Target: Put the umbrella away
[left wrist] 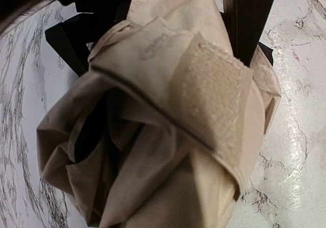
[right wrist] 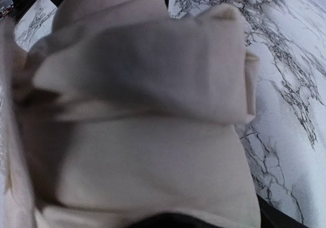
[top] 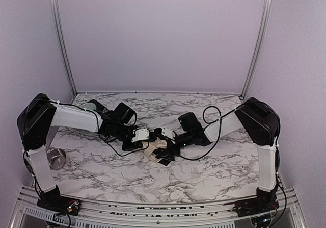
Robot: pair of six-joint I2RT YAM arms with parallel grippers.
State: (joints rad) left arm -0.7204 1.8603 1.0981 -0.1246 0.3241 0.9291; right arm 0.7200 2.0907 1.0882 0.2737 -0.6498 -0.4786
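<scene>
The umbrella [top: 152, 154] is a bunched cream-beige bundle at the middle of the marble table, and both arms meet over it. It fills the left wrist view, where the umbrella [left wrist: 153, 151] shows a hook-and-loop strap [left wrist: 214, 95] folded over its cloth. My left gripper [top: 144, 138] is shut on the umbrella at its left end; its fingers are hidden by fabric. My right gripper [top: 164, 147] stands wide around the bundle, with a black finger [left wrist: 249, 19] pressed to the cloth. The umbrella [right wrist: 153, 136] also fills the right wrist view. Shaft and handle are hidden.
A small steel bowl [top: 55, 158] sits at the table's left edge beside the left arm. A round pale object [top: 91, 105] lies at the back left. A black cable [top: 211, 117] loops off the right arm. Walls close the back and both sides.
</scene>
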